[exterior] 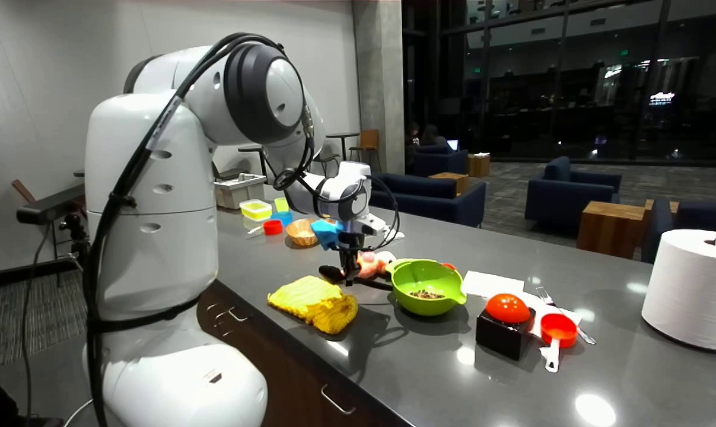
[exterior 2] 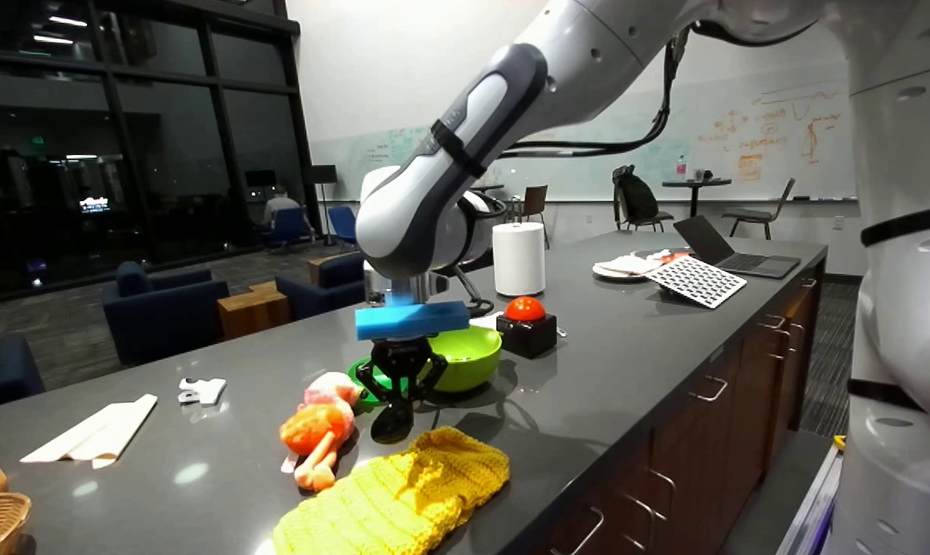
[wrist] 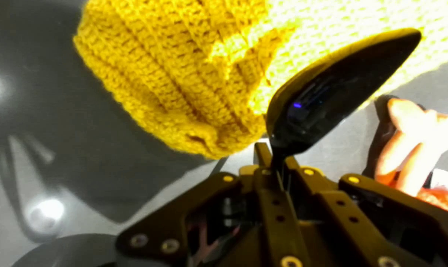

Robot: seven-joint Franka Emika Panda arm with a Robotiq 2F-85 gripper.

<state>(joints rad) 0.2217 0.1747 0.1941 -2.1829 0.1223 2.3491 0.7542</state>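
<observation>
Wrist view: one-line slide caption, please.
Pincer holds a black spoon, seen against a yellow knitted cloth on the grey counter.

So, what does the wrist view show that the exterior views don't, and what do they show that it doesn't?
Only the wrist view shows the round bolts on the pincer and a tiny violet glint on the black spoon.

Only the exterior views show the green bowl, the red button on its black box, and the paper towel roll.

All share the pincer gripping the black spoon, plus the yellow cloth and the stuffed toy on the grey counter; the wrist view catches only part of the toy.
</observation>
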